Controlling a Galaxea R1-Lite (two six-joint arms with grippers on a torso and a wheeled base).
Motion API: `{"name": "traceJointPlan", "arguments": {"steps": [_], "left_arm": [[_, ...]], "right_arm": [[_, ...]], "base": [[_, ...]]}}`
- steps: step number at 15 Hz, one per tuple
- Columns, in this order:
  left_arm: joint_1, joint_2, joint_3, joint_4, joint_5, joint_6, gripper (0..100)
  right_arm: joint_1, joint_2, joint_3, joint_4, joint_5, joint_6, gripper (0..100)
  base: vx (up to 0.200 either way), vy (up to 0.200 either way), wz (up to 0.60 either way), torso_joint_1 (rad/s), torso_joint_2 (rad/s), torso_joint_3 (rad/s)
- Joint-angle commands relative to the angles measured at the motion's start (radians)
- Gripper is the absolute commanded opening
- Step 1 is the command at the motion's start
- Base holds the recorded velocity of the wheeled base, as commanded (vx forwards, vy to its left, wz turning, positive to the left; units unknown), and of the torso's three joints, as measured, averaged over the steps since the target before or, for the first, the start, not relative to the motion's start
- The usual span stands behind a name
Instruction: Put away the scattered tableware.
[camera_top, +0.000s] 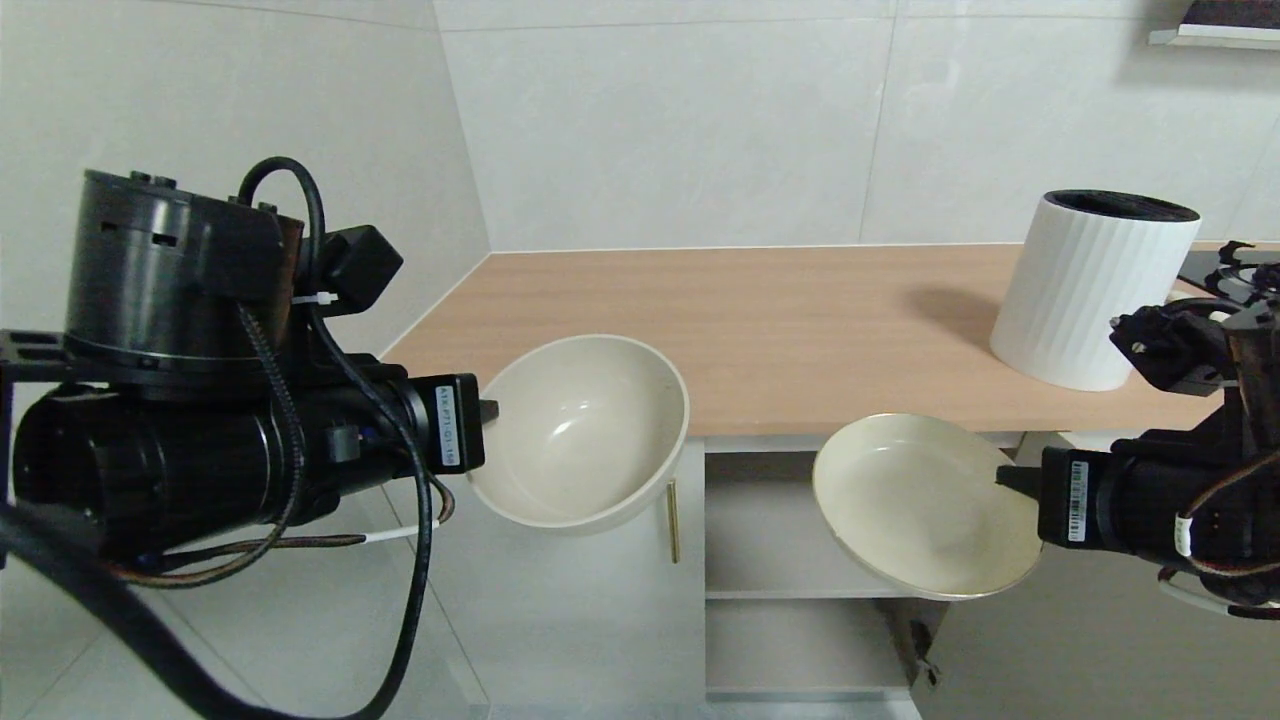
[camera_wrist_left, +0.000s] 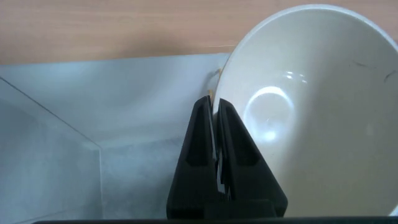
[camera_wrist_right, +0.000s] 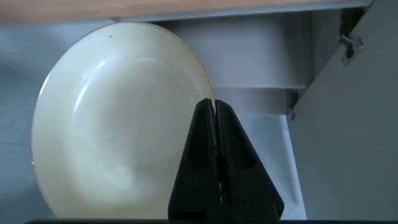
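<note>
Bowl and plate hang just off the countertop's front edge, rims pinched tight by the left gripper and right gripper respectively, so shelving both in the open cabinet apparently remains.

Cream bowl & plate, blk fingers

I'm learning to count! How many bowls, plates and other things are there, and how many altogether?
bowl: 1, cream
plate: 1, cream
white ribbed container: 1, standing on the counter
Total: 3
</note>
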Motion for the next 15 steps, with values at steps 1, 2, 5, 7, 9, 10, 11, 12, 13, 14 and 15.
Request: {"name": "traceJointPlan", "arguments": {"steps": [1, 2, 5, 7, 9, 10, 11, 12, 13, 14, 15], "left_arm": [[-0.001, 0.009, 0.001, 0.000, 0.001, 0.000, 0], [-0.001, 0.011, 0.001, 0.000, 0.001, 0.000, 0], [-0.001, 0.022, 0.001, 0.000, 0.001, 0.000, 0], [-0.003, 0.029, 0.001, 0.000, 0.001, 0.000, 0], [-0.003, 0.037, 0.001, 0.000, 0.001, -0.002, 0], [-0.005, 0.037, 0.001, 0.000, 0.001, -0.002, 0], [-0.005, 0.037, 0.001, 0.000, 0.001, -0.002, 0], [-0.005, 0.037, 0.001, 0.000, 0.001, -0.002, 0], [-0.005, 0.037, 0.001, 0.000, 0.001, -0.002, 0], [-0.005, 0.037, 0.001, 0.000, 0.001, -0.002, 0], [-0.005, 0.037, 0.001, 0.000, 0.001, -0.002, 0]], "right_arm": [[0.000, 0.005, 0.006, 0.000, 0.001, 0.000, 0], [0.002, 0.006, 0.008, 0.000, 0.001, -0.002, 0], [0.002, 0.009, 0.008, -0.002, -0.001, 0.000, 0], [0.002, 0.020, 0.009, -0.011, -0.007, 0.000, 0], [0.002, 0.034, 0.018, -0.016, -0.010, 0.000, 0], [0.002, 0.038, 0.018, -0.016, -0.010, 0.000, 0], [0.002, 0.046, 0.021, -0.025, -0.010, 0.000, 0], [0.002, 0.052, 0.026, -0.031, -0.010, 0.000, 0], [0.002, 0.055, 0.027, -0.034, -0.012, 0.000, 0], [0.002, 0.066, 0.034, -0.043, -0.012, 0.000, 0], [0.002, 0.069, 0.035, -0.045, -0.012, 0.000, 0]], "base": [[0.000, 0.000, 0.00, 0.000, 0.00, 0.000], [0.000, 0.000, 0.00, 0.000, 0.00, 0.000], [0.000, 0.000, 0.00, -0.022, 0.06, 0.037], [0.000, 0.000, 0.00, -0.127, 0.36, 0.217], [0.000, 0.000, 0.00, -0.154, 0.44, 0.283], [0.000, 0.000, 0.00, -0.154, 0.46, 0.310], [0.000, 0.000, 0.00, -0.139, 0.47, 0.330], [0.000, 0.000, 0.00, -0.129, 0.46, 0.315], [0.000, 0.000, 0.00, -0.134, 0.46, 0.325], [0.000, 0.000, 0.00, -0.129, 0.47, 0.339], [0.000, 0.000, 0.00, -0.110, 0.46, 0.339]]}}
